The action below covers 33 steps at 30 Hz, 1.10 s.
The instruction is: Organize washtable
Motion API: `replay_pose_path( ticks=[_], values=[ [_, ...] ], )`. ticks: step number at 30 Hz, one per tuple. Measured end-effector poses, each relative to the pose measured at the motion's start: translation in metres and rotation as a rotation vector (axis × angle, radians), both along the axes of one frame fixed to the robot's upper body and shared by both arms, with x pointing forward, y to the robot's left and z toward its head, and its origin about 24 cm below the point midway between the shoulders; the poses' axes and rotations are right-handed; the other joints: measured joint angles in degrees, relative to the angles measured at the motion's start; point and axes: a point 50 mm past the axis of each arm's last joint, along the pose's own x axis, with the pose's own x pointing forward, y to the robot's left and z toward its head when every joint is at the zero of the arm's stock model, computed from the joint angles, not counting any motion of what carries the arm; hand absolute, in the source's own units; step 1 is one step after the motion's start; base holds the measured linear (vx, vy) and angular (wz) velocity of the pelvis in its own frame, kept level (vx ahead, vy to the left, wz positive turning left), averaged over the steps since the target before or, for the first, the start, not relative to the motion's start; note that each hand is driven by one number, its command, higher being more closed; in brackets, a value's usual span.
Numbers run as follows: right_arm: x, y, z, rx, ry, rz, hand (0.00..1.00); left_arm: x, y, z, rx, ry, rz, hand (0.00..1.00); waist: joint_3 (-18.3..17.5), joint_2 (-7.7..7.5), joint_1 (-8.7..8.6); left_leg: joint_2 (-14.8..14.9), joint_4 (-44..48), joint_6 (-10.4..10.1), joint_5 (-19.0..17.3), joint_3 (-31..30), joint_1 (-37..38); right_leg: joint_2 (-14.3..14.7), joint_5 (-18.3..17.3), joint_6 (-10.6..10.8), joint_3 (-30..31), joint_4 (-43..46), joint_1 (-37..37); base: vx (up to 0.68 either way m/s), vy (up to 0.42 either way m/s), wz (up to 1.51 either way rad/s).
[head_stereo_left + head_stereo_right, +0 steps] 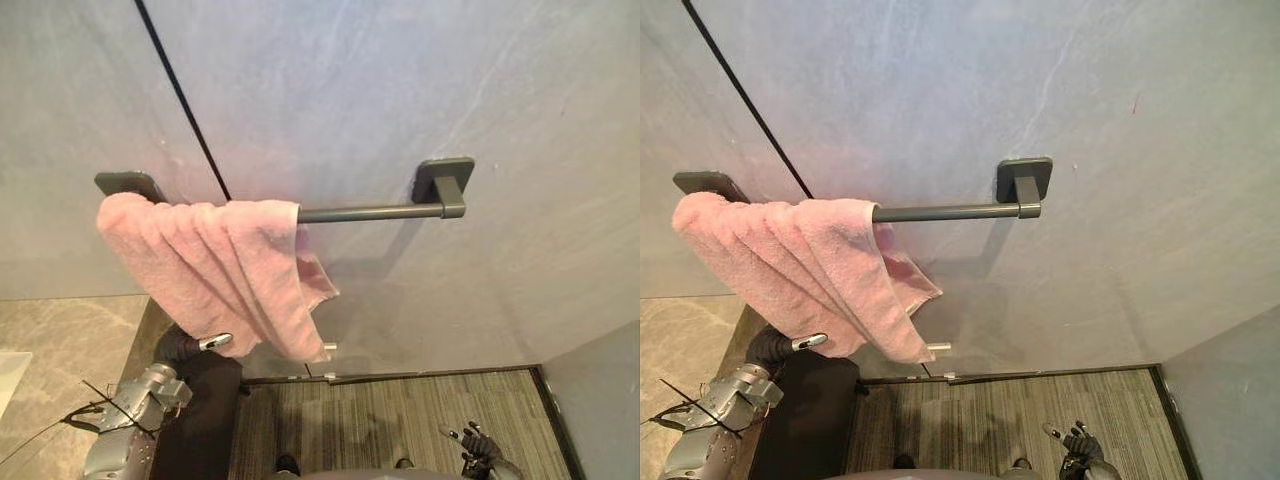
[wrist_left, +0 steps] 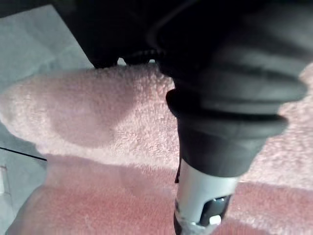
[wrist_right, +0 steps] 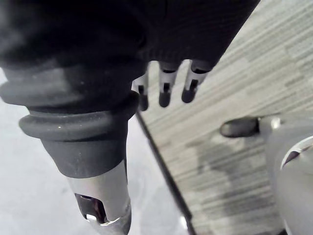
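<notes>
A pink towel (image 1: 215,265) hangs on a dark grey towel bar (image 1: 365,212) fixed to a grey wall (image 1: 420,90). It is bunched over the bar's left half and covers that end up to the left wall mount (image 1: 128,183). The right half of the bar is bare as far as the right wall mount (image 1: 445,180). The cloth falls in slanted folds, with its lowest corner drooping to the right, under the middle of the bar. A thin black seam (image 1: 185,100) runs down the wall and passes behind the towel.

The left hand (image 1: 212,342) reaches up from the lower left to the towel's bottom edge. One silver digit shows just under the hem, and a silver wall fitting pokes out below the lowest corner. The rest of the hand is mostly behind the cloth, but its fingers are spread open, so it merely touches the towel and does not grip it. In the left wrist view the pink terry lies close against the hand.

The right hand (image 1: 478,447) hangs low at the lower right, well apart from the towel, above a grey striped carpet floor (image 1: 380,410). Its fingers (image 3: 165,93) are relaxed and hold nothing.

A beige stone worktop (image 1: 60,340) lies at the lower left, below the bar's left end.
</notes>
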Motion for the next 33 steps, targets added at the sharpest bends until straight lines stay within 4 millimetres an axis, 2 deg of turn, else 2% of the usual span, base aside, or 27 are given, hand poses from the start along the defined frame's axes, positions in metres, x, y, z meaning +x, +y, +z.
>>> replay_pose_path(
  ticks=[5,6,13,17,19,22,24,26,28,29,31,33],
  values=[
    [-0.002,0.001,-0.001,-0.001,0.008,0.006,0.0,0.0,0.001,0.0,0.021,0.003,0.025,0.0,0.0,0.0,-0.15,0.0,0.0,0.0,0.0,0.0,0.1,0.0,0.1,0.0,0.1,0.0,0.0,0.0,0.0,0.0],
    [-0.002,0.001,-0.001,-0.003,0.011,0.018,0.0,0.001,0.001,0.0,0.034,0.003,0.028,1.0,0.0,-0.01,-0.17,0.0,-0.1,0.0,0.0,0.0,0.1,0.0,0.1,0.0,0.1,0.0,0.0,0.0,0.0,0.0],
    [-0.003,0.002,-0.001,-0.004,0.014,0.018,0.0,0.01,-0.004,0.0,0.058,-0.028,0.138,1.0,0.0,-0.03,-0.11,0.0,-0.3,0.0,0.0,-0.1,0.1,0.0,0.3,0.1,-0.1,-0.1,0.0,-0.02,-0.004,0.0],
    [0.017,-0.001,0.016,-0.052,-0.111,0.034,0.0,0.014,-0.002,0.003,0.036,-0.065,0.236,1.0,0.0,0.02,-0.26,0.0,-0.3,0.0,0.0,-0.1,0.1,0.0,0.4,0.0,0.0,-0.2,0.0,0.0,0.0,0.0],
    [0.042,-0.005,0.037,-0.109,-0.239,0.073,0.0,0.018,-0.003,0.008,0.046,-0.092,0.254,1.0,0.0,0.01,-0.26,0.0,-0.3,0.0,0.0,0.0,0.1,0.0,0.5,0.0,0.1,-0.2,0.0,0.0,0.0,0.0],
    [0.087,-0.004,0.083,-0.197,-0.486,0.207,0.0,0.021,-0.004,0.014,0.064,-0.13,0.255,1.0,0.0,-0.01,-0.2,0.0,-0.3,0.0,0.0,0.1,0.1,0.0,0.8,0.0,0.5,-0.3,-0.1,0.0,0.0,-0.02],
    [0.114,0.003,0.123,-0.234,-0.675,0.314,0.0,0.022,-0.005,0.019,0.061,-0.159,0.255,1.0,-0.1,-0.04,0.12,0.1,0.0,0.0,0.0,0.9,0.2,0.1,1.4,-0.1,1.4,-0.7,-0.2,0.0,-0.004,-0.16],
    [0.125,0.011,0.149,-0.238,-0.794,0.391,0.0,0.024,-0.008,0.027,0.06,-0.193,0.245,1.0,0.0,-0.16,-0.03,0.1,0.1,0.0,0.1,1.2,0.2,0.2,1.7,-0.2,1.7,-0.7,-0.2,-0.02,-0.007,-0.1],
    [0.125,0.016,0.159,-0.238,-0.83,0.455,0.0,0.024,-0.007,0.031,0.062,-0.212,0.246,1.0,0.0,-0.21,-0.24,0.1,0.0,0.0,0.1,1.4,0.2,0.1,1.9,-0.3,2.0,-0.6,-0.4,-0.04,-0.003,-0.1],
    [0.127,0.022,0.169,-0.226,-0.879,0.497,0.0,0.025,-0.006,0.033,0.063,-0.22,0.249,1.0,0.1,-0.18,-0.45,0.1,0.0,0.0,0.1,1.7,0.1,0.2,2.1,-0.3,2.4,-0.5,-0.8,-0.06,-0.005,-0.2],
    [0.132,0.037,0.204,-0.201,-1.048,0.608,0.0,0.029,-0.007,0.038,0.06,-0.243,0.243,1.0,0.1,-0.16,-0.53,0.1,-0.3,0.0,0.1,1.7,0.1,0.2,2.3,-0.3,3.0,-0.4,-1.1,-0.07,-0.008,-0.13],
    [0.135,0.045,0.222,-0.17,-1.13,0.678,0.0,0.03,-0.006,0.039,0.06,-0.25,0.244,1.0,0.1,-0.21,-0.49,0.2,-0.3,0.0,0.1,1.7,0.1,0.2,2.3,-0.3,3.2,0.0,-1.4,-0.07,-0.005,-0.02]
  ],
)
